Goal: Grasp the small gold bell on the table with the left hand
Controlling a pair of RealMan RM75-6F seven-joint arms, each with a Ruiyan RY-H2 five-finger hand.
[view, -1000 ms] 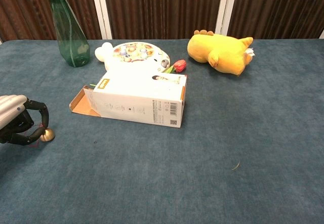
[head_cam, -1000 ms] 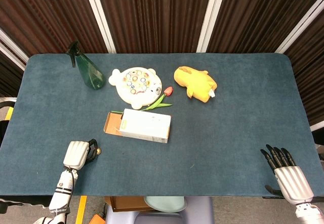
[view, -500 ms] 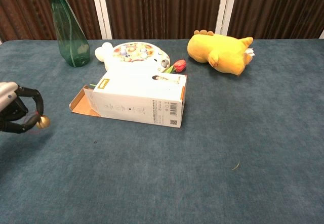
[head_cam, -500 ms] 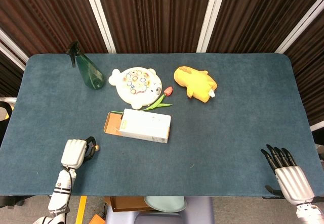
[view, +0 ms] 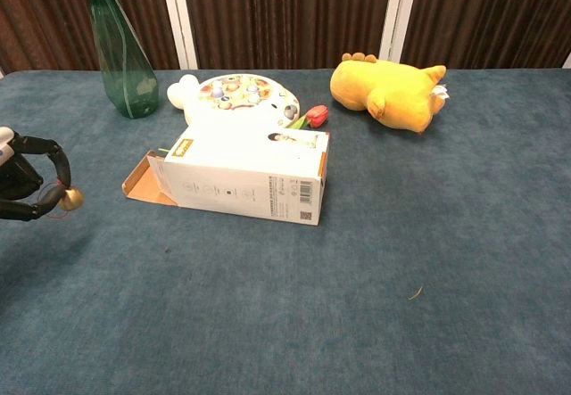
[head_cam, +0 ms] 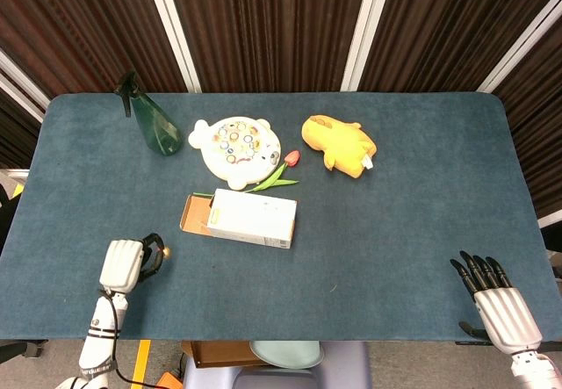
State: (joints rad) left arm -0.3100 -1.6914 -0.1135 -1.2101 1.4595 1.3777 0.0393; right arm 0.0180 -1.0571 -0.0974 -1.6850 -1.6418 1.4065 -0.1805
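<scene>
The small gold bell (view: 70, 199) hangs clear of the blue table, pinched at the fingertips of my left hand (view: 27, 181). In the head view the same bell (head_cam: 164, 251) shows as a gold dot just right of the left hand (head_cam: 126, 263), near the table's front left. Only the black fingers and a sliver of the white body of that hand reach into the chest view at its left edge. My right hand (head_cam: 498, 297) rests at the front right edge of the table, fingers spread, holding nothing.
A white open carton (head_cam: 248, 217) lies just right of the bell. Behind it are a round toy plate (head_cam: 233, 146), a tulip (head_cam: 283, 169), a yellow plush (head_cam: 338, 145) and a green spray bottle (head_cam: 154, 121). The table's front edge (head_cam: 290, 334) is close to both hands.
My left hand has lifted the bell off the table and drawn it straight up. The right hand has stayed still.
</scene>
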